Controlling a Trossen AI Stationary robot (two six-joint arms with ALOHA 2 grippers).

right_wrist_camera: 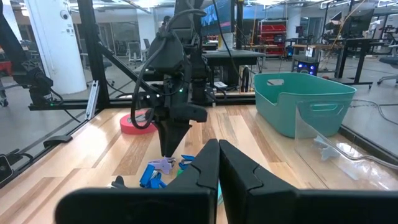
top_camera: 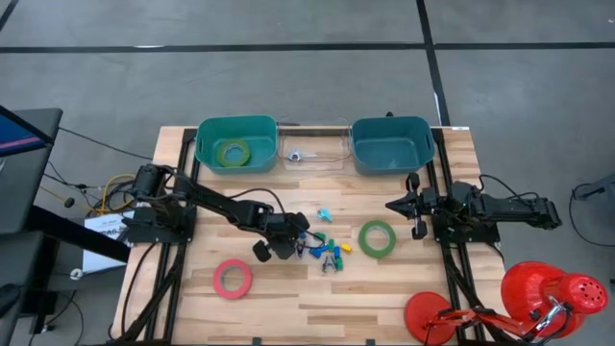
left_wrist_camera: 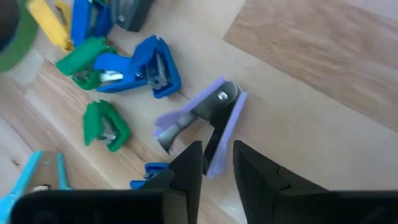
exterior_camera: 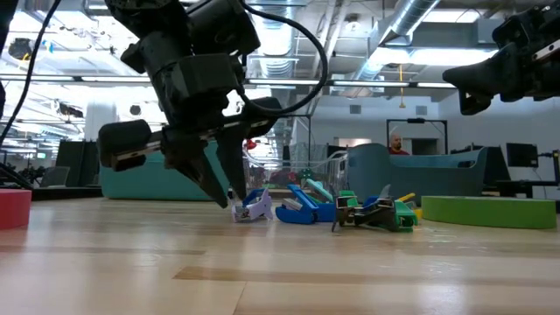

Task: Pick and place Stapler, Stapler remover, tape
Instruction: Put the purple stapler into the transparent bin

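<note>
My left gripper (left_wrist_camera: pixel 217 152) is down at a pile of small coloured stapler removers (top_camera: pixel 327 250) in the table's middle, closing on a lavender stapler remover (left_wrist_camera: pixel 202 115). Blue ones (left_wrist_camera: pixel 140 65) and green ones (left_wrist_camera: pixel 106 124) lie flat beside it. I cannot pick out the stapler in the pile. One green tape (top_camera: pixel 378 238) lies flat right of the pile and a pinkish red tape (top_camera: pixel 233 279) lies near the front left. Another green tape (top_camera: pixel 233 153) lies in the left teal bin (top_camera: pixel 204 144). My right gripper (top_camera: pixel 394 205) waits shut at the table's right side. My left gripper has one lavender arm of the stapler remover (left_wrist_camera: pixel 219 140), near that arm's free end, between its two fingers (left_wrist_camera: pixel 189 162). The fingers slant down from the table's left side and lie across the arm. The remover rests on the table (exterior_camera: pixel 254 210).
A second teal bin (top_camera: pixel 423 154) stands at the far right, with a clear tray (top_camera: pixel 336 159) holding a small piece between the bins. A red lamp (top_camera: pixel 553 293) sits off the front right corner. Bare wood lies along the front edge.
</note>
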